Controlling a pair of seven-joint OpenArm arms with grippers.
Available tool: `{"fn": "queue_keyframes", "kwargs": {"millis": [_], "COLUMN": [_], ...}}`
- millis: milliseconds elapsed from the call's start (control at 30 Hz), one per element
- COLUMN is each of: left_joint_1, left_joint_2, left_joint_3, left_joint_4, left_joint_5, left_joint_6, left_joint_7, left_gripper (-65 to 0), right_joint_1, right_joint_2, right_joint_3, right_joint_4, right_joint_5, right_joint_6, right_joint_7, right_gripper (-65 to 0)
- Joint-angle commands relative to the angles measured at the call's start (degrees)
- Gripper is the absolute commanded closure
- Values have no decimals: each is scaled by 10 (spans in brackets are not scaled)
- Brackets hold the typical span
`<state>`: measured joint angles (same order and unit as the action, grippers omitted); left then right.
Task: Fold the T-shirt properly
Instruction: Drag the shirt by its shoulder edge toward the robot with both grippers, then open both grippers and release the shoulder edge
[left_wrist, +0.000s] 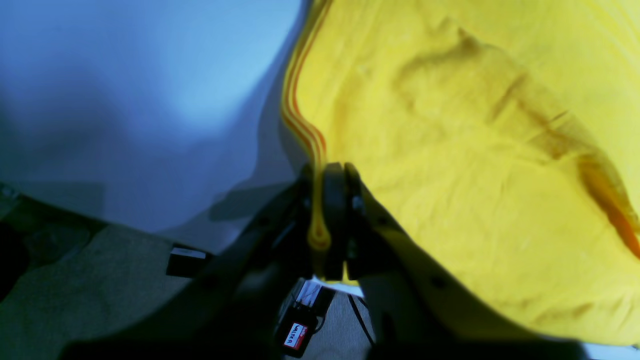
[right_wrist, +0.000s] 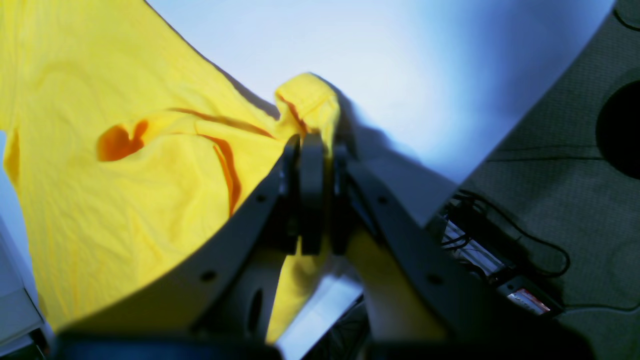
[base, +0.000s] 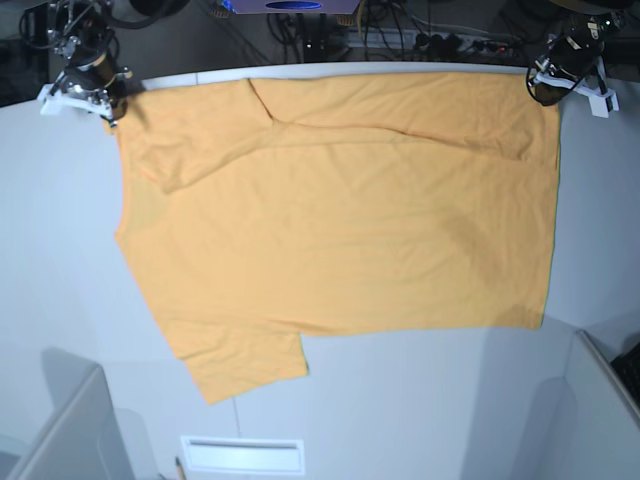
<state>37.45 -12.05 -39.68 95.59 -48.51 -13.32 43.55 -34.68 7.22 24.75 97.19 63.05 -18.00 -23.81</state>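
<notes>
Both grippers, left (left_wrist: 334, 220) and right (right_wrist: 310, 200), were clamped shut on the limp, light shirt's (base: 340, 210) corners at the tabletop's (base: 400, 400) far edge.

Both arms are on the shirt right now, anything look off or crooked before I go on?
One thing: the T-shirt lies mostly flat, but a diagonal crease ridge runs near the far edge between the left gripper and right gripper. Both are shut on fabric. No damage shows.

Dark grey claws (right_wrist: 311, 150) with round screw holes
</notes>
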Motion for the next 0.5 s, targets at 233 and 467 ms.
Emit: {"fn": "queue_keyframes", "kwargs": {"millis": [233,467], "left_joint_1": [2,-20], "left_joint_2": [-5,-6], "left_joint_3": [-96,-101], "left_joint_4": [12,71], "left_joint_5": [-7,-7], "left_joint_6": [-1,0], "left_joint_7": [-8,37], "left_gripper": [-428,-527], "right_joint_1": [-21,5], "right_joint_2": [3,7], "right_joint_3": [2,53], "right_joint_4": [48,96], "right_joint_5": [-6,-8], "right_joint_6": [-17,-51], "right_joint_7": [-11,-14], "right_gripper": [-357,-362]}}
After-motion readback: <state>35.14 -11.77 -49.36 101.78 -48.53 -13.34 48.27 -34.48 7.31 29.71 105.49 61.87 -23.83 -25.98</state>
